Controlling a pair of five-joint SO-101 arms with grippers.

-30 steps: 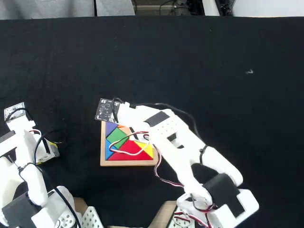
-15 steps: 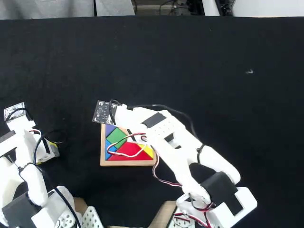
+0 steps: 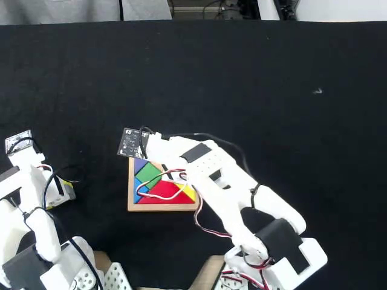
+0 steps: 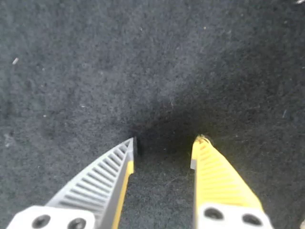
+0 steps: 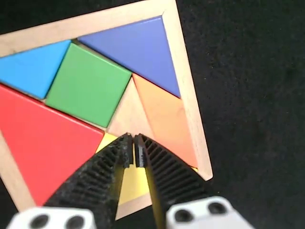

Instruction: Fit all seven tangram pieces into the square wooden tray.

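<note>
Gripper [image 5: 134, 140] (right, pinched) over tray [image 5: 190, 102]

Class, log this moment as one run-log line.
right jaws: shut, above tray near orange piece | left jaws: open, empty, over black cloth

We see a black felt-like tablecloth [image 3: 272, 72] spread wide under everything, a tiny pale speck [image 3: 317, 91] lying on it out to the right, and pale grey panels [image 3: 60, 11] behind its far edge.
</note>
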